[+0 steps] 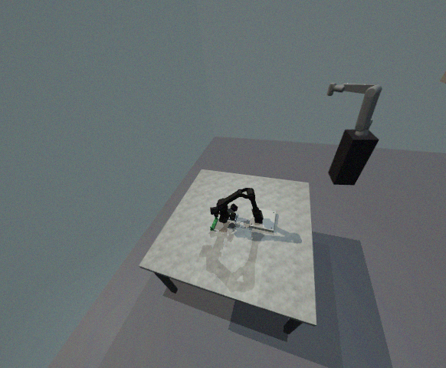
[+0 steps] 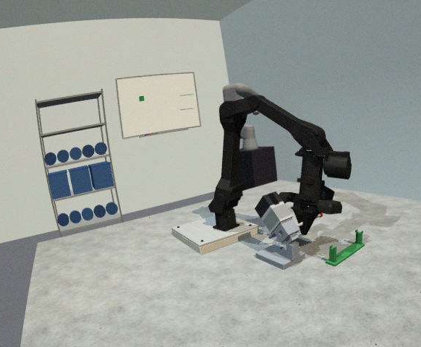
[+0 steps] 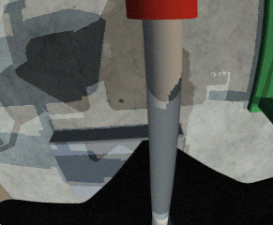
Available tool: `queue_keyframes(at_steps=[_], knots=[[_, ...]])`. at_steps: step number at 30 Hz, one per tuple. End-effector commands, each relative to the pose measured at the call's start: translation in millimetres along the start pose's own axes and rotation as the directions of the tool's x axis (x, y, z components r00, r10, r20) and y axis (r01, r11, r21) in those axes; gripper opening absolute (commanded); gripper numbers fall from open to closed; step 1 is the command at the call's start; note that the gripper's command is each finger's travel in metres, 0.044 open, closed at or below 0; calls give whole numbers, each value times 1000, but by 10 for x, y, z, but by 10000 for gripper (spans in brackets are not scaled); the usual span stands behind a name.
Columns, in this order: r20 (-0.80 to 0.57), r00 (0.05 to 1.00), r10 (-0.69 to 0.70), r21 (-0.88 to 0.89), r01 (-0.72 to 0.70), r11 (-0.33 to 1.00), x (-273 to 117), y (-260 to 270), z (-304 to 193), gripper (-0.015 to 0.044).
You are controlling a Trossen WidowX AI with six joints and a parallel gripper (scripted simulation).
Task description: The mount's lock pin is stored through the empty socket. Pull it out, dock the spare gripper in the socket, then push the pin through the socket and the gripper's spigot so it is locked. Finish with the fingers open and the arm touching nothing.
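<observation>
My gripper points down and is shut on the lock pin. The pin has a grey shaft and a red head; it lies across the fingers, its pale tip towards the mount side. A grey stand sits on the table and carries a tilted grey body with a black upper block. The pin tip looks close to this body; contact cannot be told. Where socket ends and spare gripper begins is unclear. A green rack stands empty beside them.
The arm's white-topped base board is behind the stand. The tilted body rises close beside my fingers in the exterior view. The green rack has two upright notched posts, one at each end. The table extends around them.
</observation>
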State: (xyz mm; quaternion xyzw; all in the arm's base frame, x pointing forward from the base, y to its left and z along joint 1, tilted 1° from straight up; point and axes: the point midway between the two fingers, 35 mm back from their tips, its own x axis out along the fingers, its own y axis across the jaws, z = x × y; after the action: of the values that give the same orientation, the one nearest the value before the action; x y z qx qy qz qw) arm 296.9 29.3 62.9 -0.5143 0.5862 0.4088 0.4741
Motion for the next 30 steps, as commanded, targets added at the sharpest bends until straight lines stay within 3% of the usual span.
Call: queue_keyframes(at_steps=[1, 30], knots=[[-3, 1000, -1, -2, 1, 1000, 6, -4, -35, 0], [-2, 1000, 6, -4, -6, 1000, 49, -3, -202, 0]])
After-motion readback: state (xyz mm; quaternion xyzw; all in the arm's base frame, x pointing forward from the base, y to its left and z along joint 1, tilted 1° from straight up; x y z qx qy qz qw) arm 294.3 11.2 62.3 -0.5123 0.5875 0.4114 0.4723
